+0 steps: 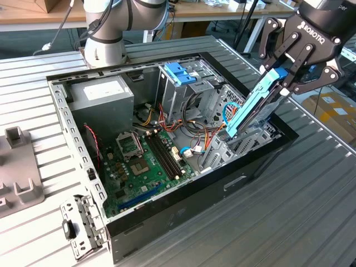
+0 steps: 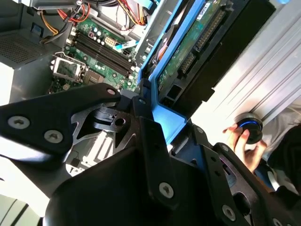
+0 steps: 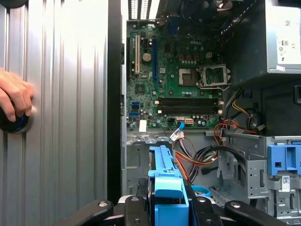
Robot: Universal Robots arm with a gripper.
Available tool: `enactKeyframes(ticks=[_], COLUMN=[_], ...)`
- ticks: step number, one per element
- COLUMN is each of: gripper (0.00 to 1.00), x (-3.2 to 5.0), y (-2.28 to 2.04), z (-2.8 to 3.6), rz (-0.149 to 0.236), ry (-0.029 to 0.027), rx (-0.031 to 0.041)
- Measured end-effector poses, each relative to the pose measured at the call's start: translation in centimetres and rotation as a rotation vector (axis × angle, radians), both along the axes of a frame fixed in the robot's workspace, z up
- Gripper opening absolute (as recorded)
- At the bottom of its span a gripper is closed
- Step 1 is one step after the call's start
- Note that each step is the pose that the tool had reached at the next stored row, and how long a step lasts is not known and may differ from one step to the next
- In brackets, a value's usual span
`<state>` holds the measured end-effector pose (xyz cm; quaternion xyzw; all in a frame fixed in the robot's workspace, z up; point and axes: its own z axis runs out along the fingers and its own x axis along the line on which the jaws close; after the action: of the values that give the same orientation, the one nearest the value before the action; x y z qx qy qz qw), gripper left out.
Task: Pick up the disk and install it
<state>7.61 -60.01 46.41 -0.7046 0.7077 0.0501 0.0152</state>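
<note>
In the exterior view, the tool hangs at 2 o'clock from the motherboard. Its 2 fingers are clamped narrowly on the upper end of the disk. The disk tilts steeply, its lower end inside the open computer case, near the wall at 3 o'clock.

In the second wrist view, black fingers pinch the disk by its blue frame.

In the first wrist view, the tool grips the disk over the case. A hand rests on the ribbed surface.
</note>
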Motion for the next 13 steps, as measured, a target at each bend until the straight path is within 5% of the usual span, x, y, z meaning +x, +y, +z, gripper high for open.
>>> enactKeyframes(ticks=[13], gripper=[0.37], x=[0.09], y=[0.65], z=[-1.04], rz=[0.0], ry=[0.0001], rx=[0.0003])
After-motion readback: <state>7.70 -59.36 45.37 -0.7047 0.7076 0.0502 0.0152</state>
